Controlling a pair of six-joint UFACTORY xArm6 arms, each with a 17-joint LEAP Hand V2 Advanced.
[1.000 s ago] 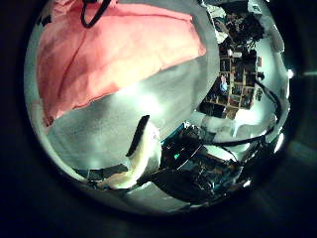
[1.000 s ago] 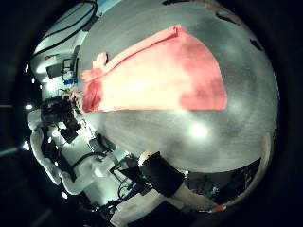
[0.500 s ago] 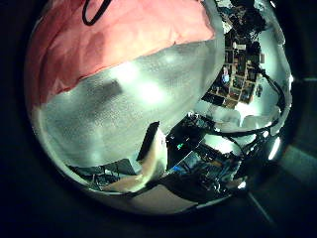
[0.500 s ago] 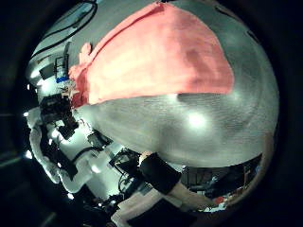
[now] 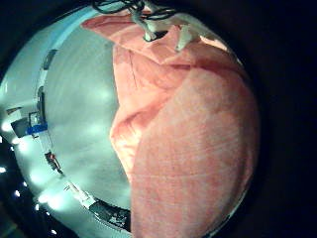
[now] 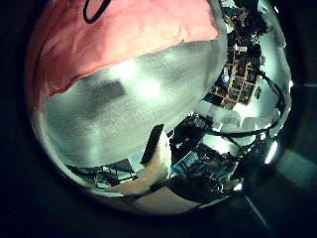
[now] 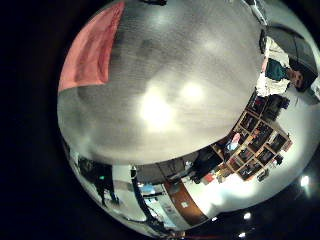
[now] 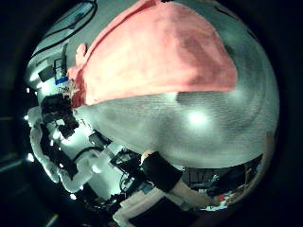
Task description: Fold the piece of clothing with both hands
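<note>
The piece of clothing [image 5: 188,139] lies spread on the table [image 5: 79,109], wrinkled, and fills much of the left little finger side palm view, so it is close under the left hand. Pale finger-like parts [image 5: 163,32] touch its far edge; which hand they belong to is unclear. In the left thumb side view the clothing [image 6: 109,40] ends in a straight edge on the table [image 6: 119,119]. The right thumb side view shows the clothing [image 8: 161,57] large, with a bunched end. In the right little finger side view only a strip of the clothing [image 7: 90,50] shows, beside bare table [image 7: 170,100].
The dark pad on the left hand's own thumb shows in front of the table's edge and the same kind of pad [image 8: 163,172] shows in the right thumb side view. Shelves [image 6: 233,84] full of items stand beyond the table. A white arm [image 8: 47,142] rises beside the table.
The clothing has grown larger in the right thumb side view, so that palm has come closer. The left thumb side view has shifted, with more bare table in it.
</note>
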